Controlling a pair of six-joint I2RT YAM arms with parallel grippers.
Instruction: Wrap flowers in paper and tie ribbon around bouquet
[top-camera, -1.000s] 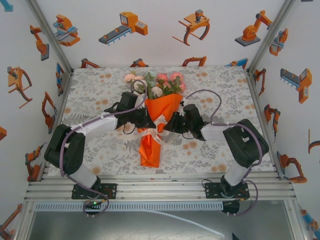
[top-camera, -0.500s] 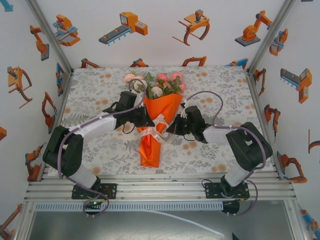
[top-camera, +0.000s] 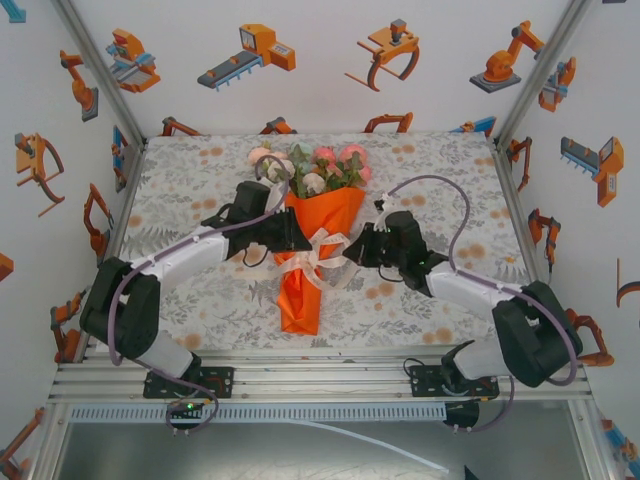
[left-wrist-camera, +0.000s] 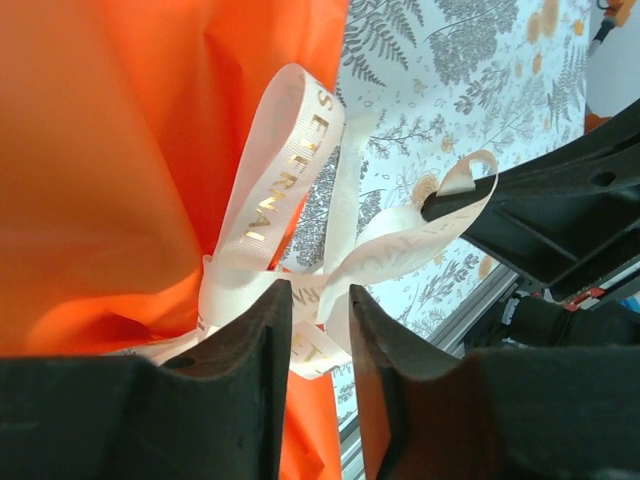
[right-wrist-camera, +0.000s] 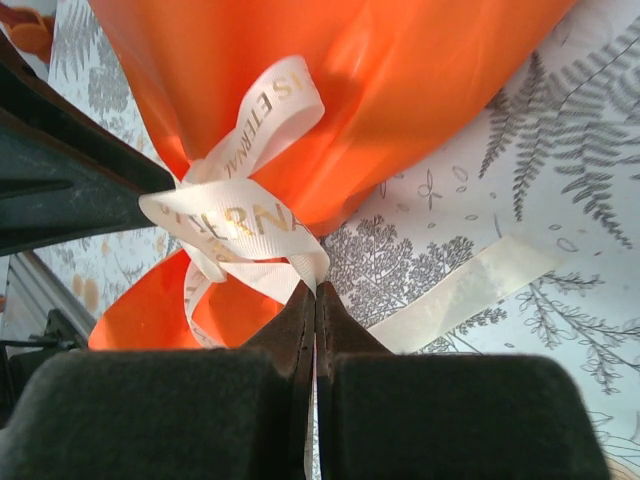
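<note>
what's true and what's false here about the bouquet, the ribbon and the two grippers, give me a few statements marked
1. The ribbon is tied around the bouquet. True.
2. The right gripper is wide open. False: it is shut, pinching the ribbon.
3. The flowers point toward the far side of the table. True.
4. The bouquet stands upright. False: it lies flat on the table.
5. The left gripper has its jaws slightly apart. True.

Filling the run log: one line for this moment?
left gripper: jaws apart, ribbon between | right gripper: shut on ribbon | bouquet: tied
</note>
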